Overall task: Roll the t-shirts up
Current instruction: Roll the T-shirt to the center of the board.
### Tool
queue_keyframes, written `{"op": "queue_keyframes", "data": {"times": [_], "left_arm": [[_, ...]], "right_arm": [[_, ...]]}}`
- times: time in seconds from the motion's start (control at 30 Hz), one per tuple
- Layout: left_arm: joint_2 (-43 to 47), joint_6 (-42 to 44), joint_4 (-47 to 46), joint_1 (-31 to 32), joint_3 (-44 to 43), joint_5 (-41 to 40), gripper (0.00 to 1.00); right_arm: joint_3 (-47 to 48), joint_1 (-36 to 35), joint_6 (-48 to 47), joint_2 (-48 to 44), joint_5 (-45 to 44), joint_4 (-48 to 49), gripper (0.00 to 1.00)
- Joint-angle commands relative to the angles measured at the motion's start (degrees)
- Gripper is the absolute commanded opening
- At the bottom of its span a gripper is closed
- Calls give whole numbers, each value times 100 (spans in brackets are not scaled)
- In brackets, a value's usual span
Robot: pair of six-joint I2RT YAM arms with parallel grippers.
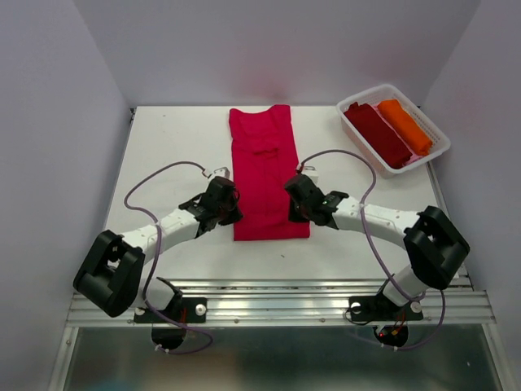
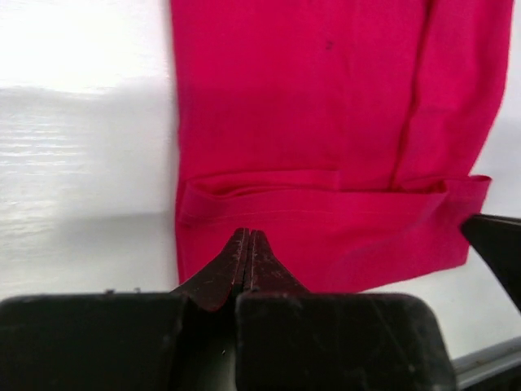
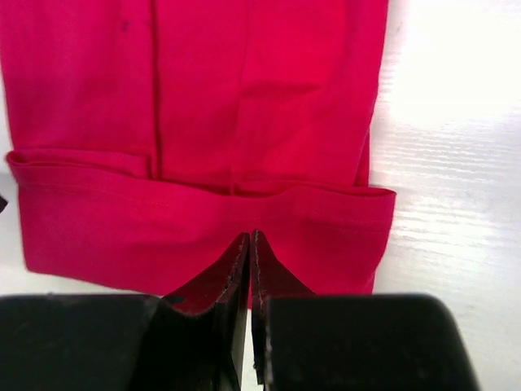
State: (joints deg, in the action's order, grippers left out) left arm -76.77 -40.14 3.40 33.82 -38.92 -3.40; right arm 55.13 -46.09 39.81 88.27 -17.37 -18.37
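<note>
On desk (image 1: 171,155) centre, crimson t-shirt (image 1: 262,163) lies folded as long narrow strip. Near hem is turned over once into flat band (image 2: 342,216).
Left tool (image 2: 247,238) and right tool (image 3: 251,238): fingers pressed together, tips at band. Cloth caught between them or not, cannot tell.
Likely step: first turns of roll. Advice: move both tools in step, hold band even across width, roll tight toward collar, avoid skew.
Cloth soft, smooth, few creases.
Maroon roll (image 1: 377,134) and orange roll (image 1: 404,126) sit side by side in white basket (image 1: 366,94), far right corner.

A crimson t-shirt (image 1: 265,169) lies flat, folded narrow, near hem turned up once; maroon (image 1: 378,133) and orange (image 1: 404,125) rolls lie side by side.
</note>
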Motion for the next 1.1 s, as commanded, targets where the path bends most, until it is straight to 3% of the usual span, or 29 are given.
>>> {"op": "queue_keyframes", "data": {"times": [0.0,0.2,0.37,0.5,0.9,1.07], "left_arm": [[-153,165,-260,54,-125,506,0],[-715,120,-191,10,51,138,0],[-927,138,2,-77,104,-187,0],[-787,156,99,-200,147,-328,0],[-743,85,187,-227,147,-337,0],[-261,68,398,-227,314,-188,0]], "right_arm": [[-3,56,27,436,207,404,9],[-55,56,27,1025,155,519,7],[-143,56,-52,465,129,431,7],[-372,56,-297,-178,-406,405,8],[-328,56,-272,867,-487,264,7],[-328,56,-360,386,-347,273,6]]}}
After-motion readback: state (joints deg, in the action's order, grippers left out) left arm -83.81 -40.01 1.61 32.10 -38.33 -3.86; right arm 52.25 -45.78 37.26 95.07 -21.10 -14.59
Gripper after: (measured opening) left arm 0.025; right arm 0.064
